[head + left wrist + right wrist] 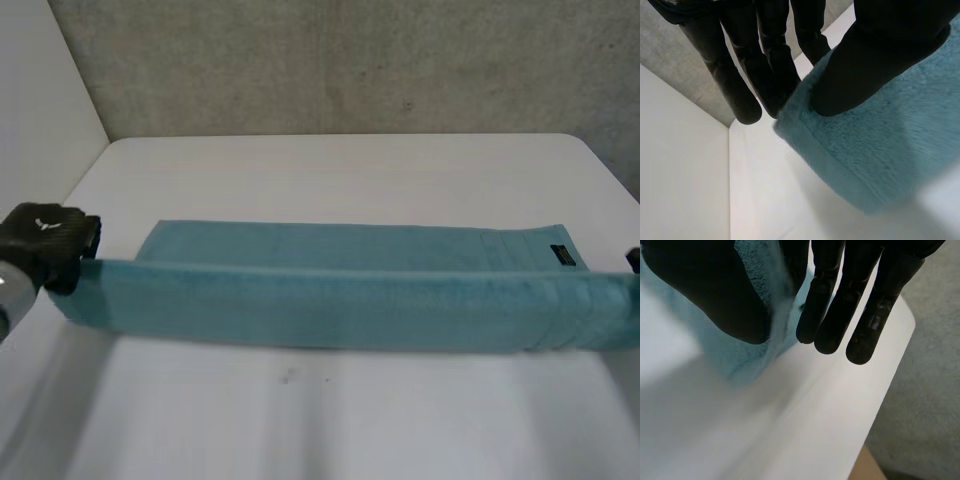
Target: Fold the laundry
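White table (pixel 330 420), teal towel (pixel 330 305), left hand (pixel 45 237) and right hand (pixel 860 285) fingers pinching its ends

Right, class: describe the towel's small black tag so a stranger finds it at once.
Start at the white table, where a long teal towel stretches across. Follow its far edge to the robot's right end: the tag sits by that corner, the one dark patch on teal.

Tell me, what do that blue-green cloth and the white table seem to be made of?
The towel looks like teal terry cotton, matte: fuzzy pile shows in the left wrist view. The table looks like white laminate or painted board, smooth and grainless; I cannot tell which.
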{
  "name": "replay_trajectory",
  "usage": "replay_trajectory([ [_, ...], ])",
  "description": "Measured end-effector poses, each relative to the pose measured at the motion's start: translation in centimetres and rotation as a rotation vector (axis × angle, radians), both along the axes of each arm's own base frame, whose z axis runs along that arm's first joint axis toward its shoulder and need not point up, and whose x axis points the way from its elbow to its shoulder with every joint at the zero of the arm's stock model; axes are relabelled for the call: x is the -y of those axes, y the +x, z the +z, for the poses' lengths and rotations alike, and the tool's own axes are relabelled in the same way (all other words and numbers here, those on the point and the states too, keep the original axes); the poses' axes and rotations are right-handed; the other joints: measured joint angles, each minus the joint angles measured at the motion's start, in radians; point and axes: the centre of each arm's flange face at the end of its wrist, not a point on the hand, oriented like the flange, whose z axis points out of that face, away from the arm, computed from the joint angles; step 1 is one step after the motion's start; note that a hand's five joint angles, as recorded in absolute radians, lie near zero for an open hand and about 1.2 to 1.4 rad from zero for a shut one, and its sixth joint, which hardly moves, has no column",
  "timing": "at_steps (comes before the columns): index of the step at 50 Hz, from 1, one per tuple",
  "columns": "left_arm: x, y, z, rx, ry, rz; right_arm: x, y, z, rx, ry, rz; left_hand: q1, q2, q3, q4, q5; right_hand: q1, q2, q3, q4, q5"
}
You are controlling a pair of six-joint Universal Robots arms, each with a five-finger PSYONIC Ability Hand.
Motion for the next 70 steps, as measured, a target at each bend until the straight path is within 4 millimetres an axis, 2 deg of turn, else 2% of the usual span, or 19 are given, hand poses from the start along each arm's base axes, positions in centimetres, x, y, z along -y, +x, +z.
replay_trajectory([
  [1, 0.0, 0.0, 0.0, 0.0, 0.0, 0.0, 0.0, 0.0, 0.0, 0.0, 0.0, 0.0, 0.0, 0.0, 0.0, 0.0, 0.0, 0.0, 0.0, 0.0, 0.0, 0.0],
  [3, 2.3, -0.4, -1.2, -0.002, -0.013, -0.014, 2.3, 1.2, -1.4, 0.027, -0.047, 0.016, 0.005, 0.0, 0.0, 0.0, 0.0, 0.0, 0.0, 0.0, 0.0, 0.0],
  [10, 7.4, -2.4, -3.8, 0.004, -0.051, -0.044, 6.3, 4.0, -3.8, 0.011, -0.117, 0.026, 0.005, 0.0, 0.0, 0.0, 0.003, 0.0, 0.0, 0.0, 0.0, 0.0],
  [15, 9.8, -3.1, -5.1, 0.013, -0.069, -0.034, 8.8, 5.2, -5.1, -0.011, -0.178, 0.025, 0.005, 0.0, 0.0, 0.0, 0.003, 0.0, 0.0, 0.0, 0.0, 0.0],
  [16, 11.3, -3.4, -5.9, 0.02, -0.077, -0.022, 10.1, 5.6, -5.8, -0.02, -0.216, 0.026, 0.005, 0.0, 0.0, 0.0, 0.003, 0.0, 0.0, 0.0, 0.0, 0.0],
  [22, 13.9, -3.9, -7.4, 0.024, -0.109, -0.011, 12.7, 6.5, -7.6, -0.026, -0.294, 0.034, 0.011, 0.0, 0.0, 0.0, 0.003, 0.0, 0.0, 0.0, 0.0, 0.0],
  [29, 15.4, -4.7, -7.8, 0.017, -0.179, -0.025, 14.2, 7.5, -9.0, -0.025, -0.347, 0.044, 0.01, -0.01, -0.007, -0.011, 0.0, -0.021, -0.023, -0.023, -0.024, -0.021],
  [30, 15.5, -4.9, -7.7, 0.015, -0.191, -0.028, 14.5, 7.6, -9.2, -0.025, -0.356, 0.042, -0.091, -0.124, -0.099, -0.103, -0.088, -0.23, -0.268, -0.268, -0.272, -0.236],
  [31, 15.7, -5.2, -7.7, 0.012, -0.214, -0.036, 14.7, 7.8, -9.5, -0.025, -0.367, 0.04, -0.43, -0.433, -0.427, -0.408, -0.397, -0.448, -0.513, -0.508, -0.511, -0.47],
  [32, 15.7, -5.2, -7.7, 0.012, -0.214, -0.036, 14.7, 7.8, -9.5, -0.025, -0.367, 0.04, -0.43, -0.433, -0.427, -0.408, -0.397, -0.448, -0.513, -0.508, -0.511, -0.47],
  [33, 15.7, -5.4, -7.6, 0.01, -0.229, -0.043, 14.8, 7.9, -9.6, -0.026, -0.372, 0.038, -0.527, -0.545, -0.542, -0.544, -0.528, -0.448, -0.513, -0.508, -0.511, -0.47],
  [34, 15.7, -5.8, -7.5, 0.008, -0.246, -0.053, 14.9, 8.0, -9.7, -0.022, -0.379, 0.03, -0.656, -0.7, -0.673, -0.678, -0.672, -0.657, -0.806, -0.807, -0.812, -0.778],
  [37, 15.2, -6.6, -7.0, 0.008, -0.288, -0.076, 14.9, 8.3, -9.7, 0.007, -0.391, -0.002, -0.905, -0.933, -0.931, -0.933, -0.907, -0.767, -0.959, -0.97, -0.96, -0.918],
  [40, 14.9, -7.0, -6.6, 0.01, -0.316, -0.089, 14.7, 8.4, -9.4, 0.035, -0.395, -0.021, -0.917, -0.953, -0.952, -0.955, -0.93, -0.768, -0.963, -0.972, -0.96, -0.919],
  [45, 13.5, -7.6, -4.8, 0.019, -0.38, -0.108, 13.4, 8.3, -5.8, 0.166, -0.429, -0.075, -0.998, -1.032, -1.029, -1.031, -0.996, -0.768, -0.963, -0.972, -0.96, -0.919],
  [49, 12.3, -7.3, -3.5, 0.02, -0.397, -0.101, 11.5, 8.2, -2.8, 0.253, -0.438, -0.071, -1.011, -1.047, -1.043, -1.046, -1.002, -0.768, -0.963, -0.972, -0.96, -0.919],
  [53, 11.0, -6.7, -2.6, 0.017, -0.389, -0.089, 9.5, 7.4, -1.7, 0.285, -0.385, -0.048, -1.011, -1.05, -1.044, -1.049, -1.005, -0.768, -0.963, -0.972, -0.96, -0.919],
  [61, 8.0, -5.7, -2.4, -0.008, -0.333, -0.076, 6.4, 3.7, -3.3, 0.31, -0.17, -0.089, -1.012, -1.052, -1.049, -1.05, -1.005, -0.762, -0.944, -0.952, -0.952, -0.912],
  [70, 5.9, -5.4, -2.5, -0.109, -0.28, -0.067, 5.8, 0.8, -5.6, 0.37, -0.068, -0.106, -1.011, -1.053, -1.049, -1.05, -1.005, -0.614, -0.768, -0.764, -0.769, -0.756],
])
